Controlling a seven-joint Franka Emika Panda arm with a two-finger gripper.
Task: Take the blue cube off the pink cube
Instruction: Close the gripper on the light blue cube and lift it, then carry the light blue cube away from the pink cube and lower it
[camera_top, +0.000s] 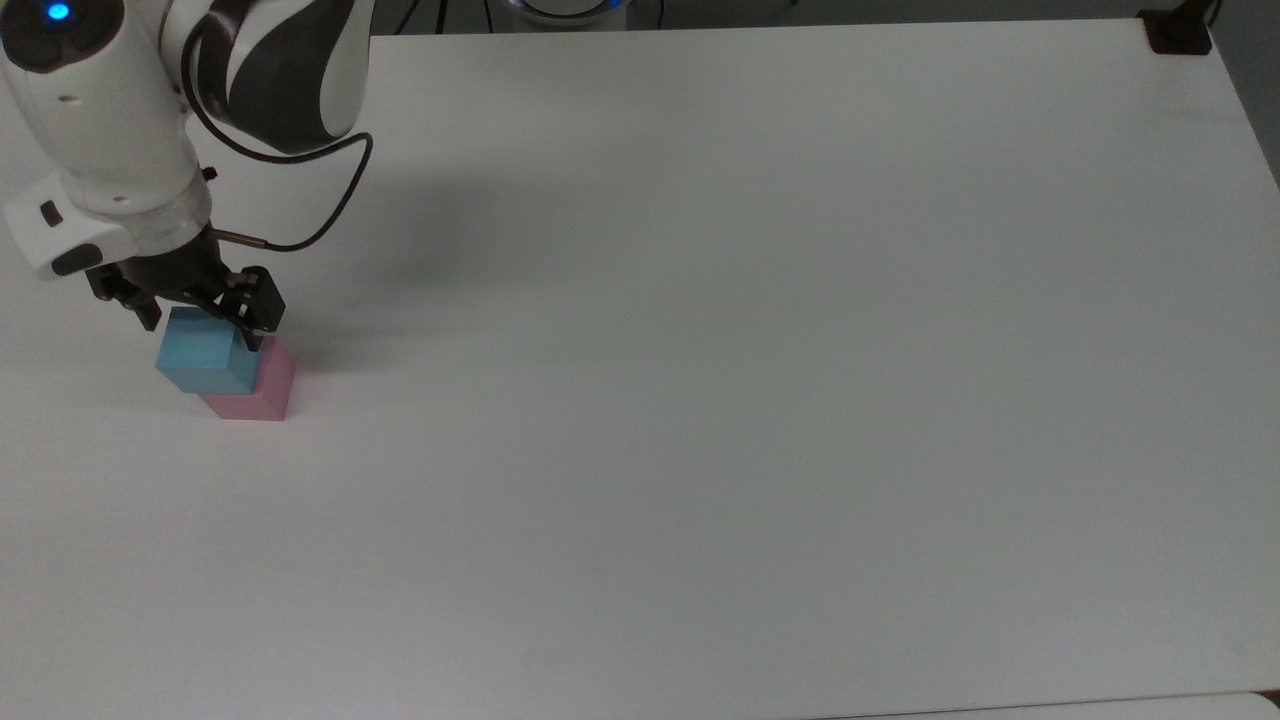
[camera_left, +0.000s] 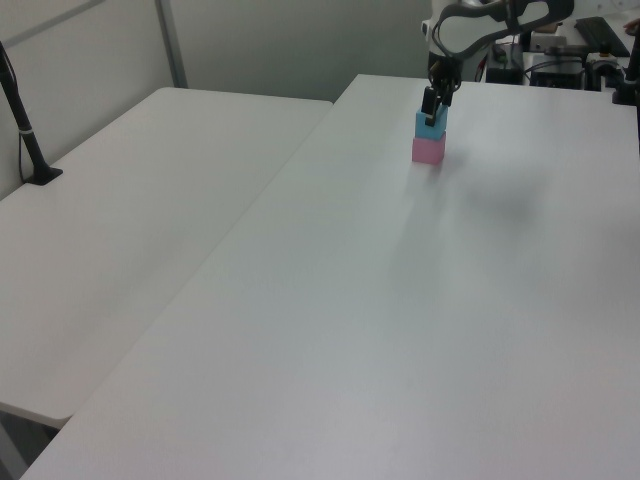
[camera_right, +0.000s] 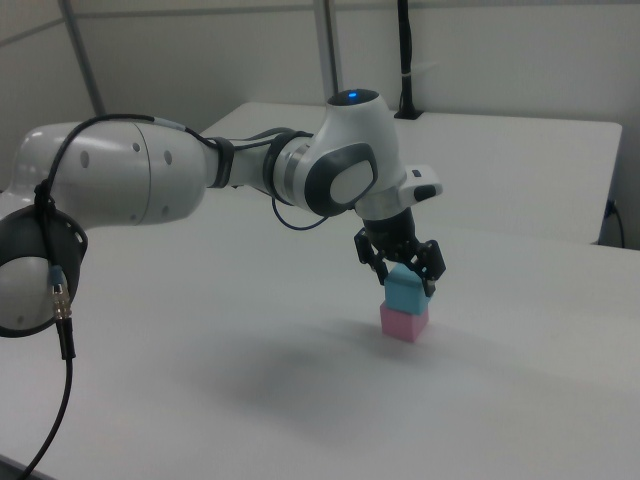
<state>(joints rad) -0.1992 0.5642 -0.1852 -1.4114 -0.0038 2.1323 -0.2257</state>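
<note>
Blue cube (camera_right: 405, 289) is sitting atop the pink cube (camera_right: 404, 322), the gripper (camera_right: 404, 273) straddling it, fingers apart. Likely light and rigid, it is offering flat opposite sides for holding.

The broad white matte tabletop (camera_top: 750, 400) lies bare on every side of the stack; the small sky-blue cube (camera_top: 205, 352) sits on the pale pink cube (camera_top: 268, 385); the black two-finger gripper (camera_top: 200, 320) straddles the blue one, its open fingers filling the gaps at two opposite faces.
</note>
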